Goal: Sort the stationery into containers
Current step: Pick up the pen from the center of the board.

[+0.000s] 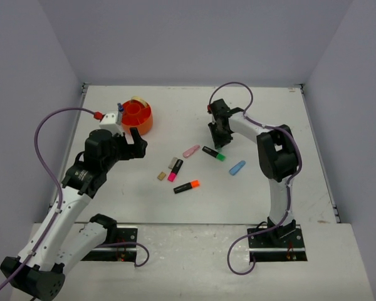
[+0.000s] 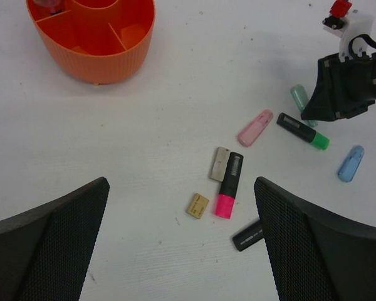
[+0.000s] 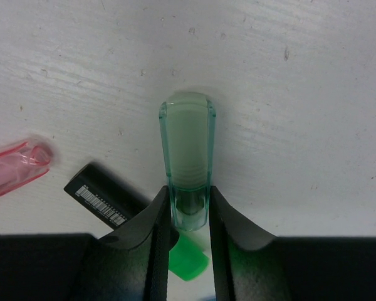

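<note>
Mint piece point(image 3: 187, 157) lies flat on the table point(image 3: 313, 88) just beside the green-ended highlighter point(image 3: 103, 199), its near end gripped between the fingers of my right claw point(image 3: 189, 212); I judge it light, stiff, slick plastic, so a hold nearer mid-body would slip less.

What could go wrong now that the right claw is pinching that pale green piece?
1. The right gripper pinches the mint piece only at its narrow end, so it may swivel or slip out when lifted.
2. The green-ended highlighter lies right beside the grip; lifting could nudge it.
3. The orange tub sits far over by the open left gripper, so the carry may crowd that arm.
</note>
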Robot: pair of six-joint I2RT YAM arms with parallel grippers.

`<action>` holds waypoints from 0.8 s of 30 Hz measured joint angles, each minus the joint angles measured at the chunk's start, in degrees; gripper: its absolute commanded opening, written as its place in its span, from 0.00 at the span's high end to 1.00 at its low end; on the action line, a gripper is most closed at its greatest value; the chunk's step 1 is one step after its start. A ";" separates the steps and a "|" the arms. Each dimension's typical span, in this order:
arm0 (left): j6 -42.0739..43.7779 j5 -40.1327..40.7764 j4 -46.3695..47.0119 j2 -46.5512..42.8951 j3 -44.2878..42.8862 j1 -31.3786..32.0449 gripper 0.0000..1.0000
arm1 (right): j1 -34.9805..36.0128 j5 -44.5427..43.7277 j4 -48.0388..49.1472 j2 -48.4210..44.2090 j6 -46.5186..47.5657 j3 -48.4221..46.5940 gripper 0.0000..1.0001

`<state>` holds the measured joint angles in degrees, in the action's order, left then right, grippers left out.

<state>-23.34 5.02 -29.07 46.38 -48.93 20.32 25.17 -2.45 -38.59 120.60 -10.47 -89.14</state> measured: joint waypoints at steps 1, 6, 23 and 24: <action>-0.18 -0.64 0.45 0.41 -0.28 0.00 0.00 | 0.00 -0.31 0.00 -0.02 -0.13 0.00 1.00; -5.28 -7.22 6.15 5.36 -1.15 0.00 0.00 | 0.43 -2.87 1.43 -5.22 -1.18 2.28 1.00; -26.52 -29.48 39.39 21.01 -1.32 4.50 0.13 | 19.41 0.71 14.47 -43.73 -3.63 15.21 1.00; -26.97 -29.97 40.80 21.01 -1.19 5.09 0.14 | 19.46 0.84 14.38 -43.72 -3.70 15.23 1.00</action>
<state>-50.30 -24.95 11.73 67.40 -50.12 25.40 44.63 -1.61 -24.21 76.88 -14.17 -73.91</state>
